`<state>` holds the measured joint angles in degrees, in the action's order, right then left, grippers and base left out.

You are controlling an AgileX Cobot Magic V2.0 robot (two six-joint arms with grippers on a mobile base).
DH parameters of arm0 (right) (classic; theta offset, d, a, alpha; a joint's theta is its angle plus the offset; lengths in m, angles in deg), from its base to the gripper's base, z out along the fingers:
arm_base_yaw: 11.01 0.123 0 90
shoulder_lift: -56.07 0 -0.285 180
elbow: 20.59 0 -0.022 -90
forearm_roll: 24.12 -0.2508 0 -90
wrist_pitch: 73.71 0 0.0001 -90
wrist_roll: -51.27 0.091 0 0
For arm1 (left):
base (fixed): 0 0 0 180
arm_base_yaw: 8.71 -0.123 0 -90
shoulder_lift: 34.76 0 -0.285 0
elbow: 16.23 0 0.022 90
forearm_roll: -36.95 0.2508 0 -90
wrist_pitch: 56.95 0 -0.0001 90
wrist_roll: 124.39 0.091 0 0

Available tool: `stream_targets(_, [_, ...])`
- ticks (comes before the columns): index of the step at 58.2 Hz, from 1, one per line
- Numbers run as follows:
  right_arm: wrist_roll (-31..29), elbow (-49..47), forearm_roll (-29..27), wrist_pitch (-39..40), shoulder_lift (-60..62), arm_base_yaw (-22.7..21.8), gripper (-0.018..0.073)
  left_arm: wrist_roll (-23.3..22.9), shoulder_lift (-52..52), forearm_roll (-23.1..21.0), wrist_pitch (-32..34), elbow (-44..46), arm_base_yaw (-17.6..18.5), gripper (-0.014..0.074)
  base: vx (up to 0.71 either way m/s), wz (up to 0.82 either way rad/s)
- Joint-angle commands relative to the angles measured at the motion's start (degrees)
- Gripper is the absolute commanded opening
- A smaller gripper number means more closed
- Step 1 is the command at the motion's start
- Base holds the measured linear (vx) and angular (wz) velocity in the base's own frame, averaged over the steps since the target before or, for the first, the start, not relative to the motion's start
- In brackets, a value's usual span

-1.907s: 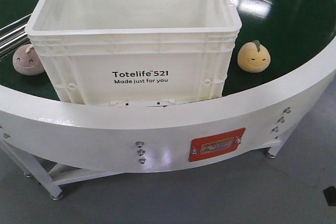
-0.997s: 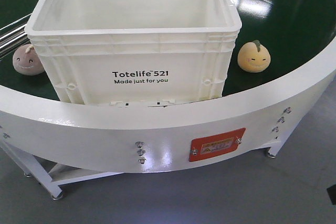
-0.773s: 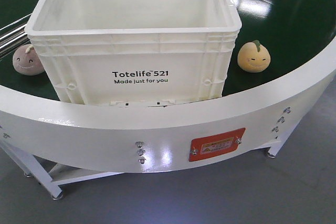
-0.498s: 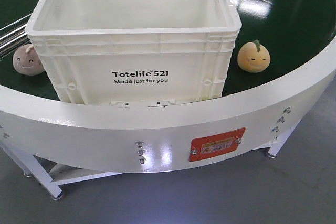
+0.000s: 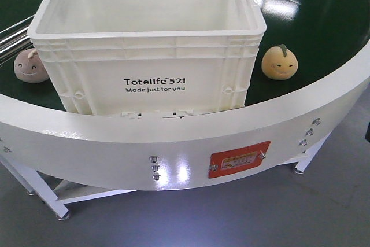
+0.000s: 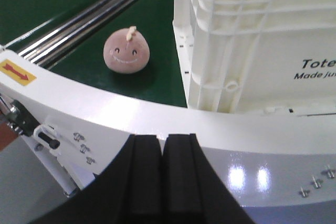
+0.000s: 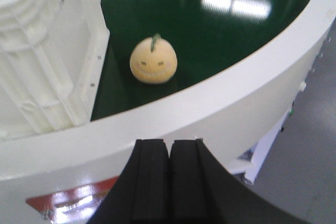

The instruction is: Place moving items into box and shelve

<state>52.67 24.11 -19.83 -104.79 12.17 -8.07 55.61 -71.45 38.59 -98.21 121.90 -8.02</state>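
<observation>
Jaws on left gripper (image 6: 163, 174) and right gripper (image 7: 169, 177) are shut, empty. Soft round pink toy (image 6: 126, 51) and orange toy (image 7: 153, 60) flank the ribbed box (image 5: 147, 56) by the table's (image 5: 173, 137) front edge.

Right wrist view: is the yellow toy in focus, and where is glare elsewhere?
Right wrist view: the yellow toy is slightly soft, lamps reflect on the green surface; left wrist view: sharp, bright spots on the white rim; front view: glare on both.
</observation>
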Motion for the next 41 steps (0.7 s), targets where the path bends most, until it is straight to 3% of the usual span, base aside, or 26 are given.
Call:
stream_targets(1, [-0.8, -2.1, 0.8, 3.4, -2.8, -0.1, 0.0067, -0.9, -1.5, -0.4, 3.4, 1.3, 0.2, 0.0078, 0.00, 0.00])
stream_targets(5, [-0.9, -2.1, 0.5, 3.5, -4.7, -0.1, 0.0160, -0.5, -1.7, -0.4, 3.4, 1.3, 0.2, 0.0186, 0.00, 0.00])
stream_targets(13, [-1.4, -2.2, 0.4, 5.2, -8.1, -0.1, 0.0450, -0.3, -1.6, -0.3, 3.7, 1.3, 0.2, 0.0427, 0.00, 0.00])
stream_targets(22, [-0.7, -5.4, 0.2, 5.2, -13.9, -0.1, 0.0707, -0.3, -1.6, -0.4, 3.7, 1.3, 0.2, 0.0568, 0.00, 0.00])
stream_targets(31, [0.2, -11.6, 0.1, 4.6, -22.0, -0.5, 0.0718, -0.3, -1.6, -0.4, 3.3, 1.3, 0.2, 0.0584, 0.00, 0.00])
stream_targets(41, [-2.0, -21.0, -3.2, 0.7, -32.9, -4.8, 0.0703, -0.3, -1.6, -0.4, 3.0, 1.3, 0.2, 0.0584, 0.00, 0.00])
